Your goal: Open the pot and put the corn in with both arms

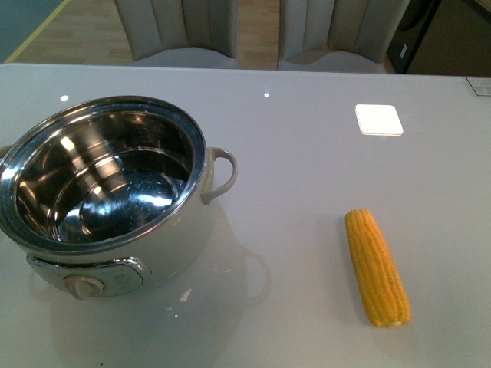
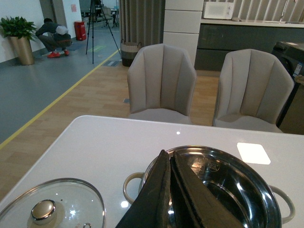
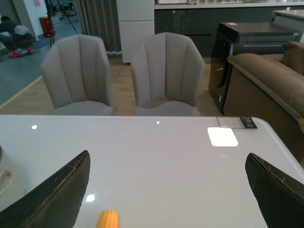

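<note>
Corn [image 1: 377,268] lies on the table [image 1: 307,153] right of the lidless pot [image 1: 188,234], judged light, stiff, ridged, best gripped mid-cob; right fingers [image 3: 57,194] spread wide, left fingers [image 2: 156,194] pressed together, empty.

Glossy white table [image 1: 307,192], two pale padded chairs [image 2: 161,80] [image 2: 256,88] at its far edge, small printed card [image 3: 236,122] at its far right corner, wooden floor [image 2: 95,90] with a yellow line beyond, brown sofa [image 3: 266,76], black cabinet [image 3: 242,42], potted plant [image 2: 19,28], crouching person [image 2: 52,35], tripod [image 2: 97,23], white microwave [image 2: 218,9]
</note>
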Robot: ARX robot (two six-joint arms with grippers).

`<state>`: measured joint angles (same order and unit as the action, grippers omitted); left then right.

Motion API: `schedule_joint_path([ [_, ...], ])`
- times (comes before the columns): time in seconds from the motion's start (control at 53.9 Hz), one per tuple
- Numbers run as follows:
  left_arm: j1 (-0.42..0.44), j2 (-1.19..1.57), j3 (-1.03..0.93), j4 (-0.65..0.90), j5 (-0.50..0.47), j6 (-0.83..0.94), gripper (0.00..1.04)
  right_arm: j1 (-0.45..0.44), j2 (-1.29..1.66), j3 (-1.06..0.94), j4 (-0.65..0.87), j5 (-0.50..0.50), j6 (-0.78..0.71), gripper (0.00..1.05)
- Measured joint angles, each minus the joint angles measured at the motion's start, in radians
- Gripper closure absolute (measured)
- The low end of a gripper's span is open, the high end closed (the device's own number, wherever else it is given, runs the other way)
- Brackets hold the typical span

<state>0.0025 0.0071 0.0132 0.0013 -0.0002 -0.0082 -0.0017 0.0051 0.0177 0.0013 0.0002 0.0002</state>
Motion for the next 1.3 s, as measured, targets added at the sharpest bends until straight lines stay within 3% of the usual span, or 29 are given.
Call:
schedule_joint_path([
  [0.056,0.0,-0.001,0.0,0.0,0.0,0.0,1.01,0.0,0.0,0.0,0.0,0.0,0.0,0.09],
  [0.111,0.0,-0.001,0.0,0.0,0.0,0.0,0.94,0.0,0.0,0.0,0.0,0.0,0.0,0.09],
  [0.576,0.0,-0.001,0.0,0.0,0.0,0.0,0.17,0.0,0.0,0.0,0.0,0.0,0.0,0.09],
  [0.631,0.0,-0.001,0.0,0.0,0.0,0.0,0.07,-0.006,0.048,0.039,-0.104,-0.038,0.024,0.09],
  [0.724,0.0,-0.002,0.0,0.0,0.002,0.002,0.08,-0.018,0.299,0.186,-0.454,-0.062,0.093,0.09],
  [0.836,0.0,-0.001,0.0,0.0,0.0,0.002,0.07,-0.018,0.422,0.202,-0.539,-0.06,0.113,0.09],
  [1.058,0.0,-0.002,0.0,0.0,0.0,0.002,0.07,0.013,0.628,0.203,-0.369,-0.041,0.112,0.09],
  [1.3,0.0,-0.002,0.0,0.0,0.0,0.002,0.07,0.166,1.177,0.238,0.08,0.013,0.06,0.09],
])
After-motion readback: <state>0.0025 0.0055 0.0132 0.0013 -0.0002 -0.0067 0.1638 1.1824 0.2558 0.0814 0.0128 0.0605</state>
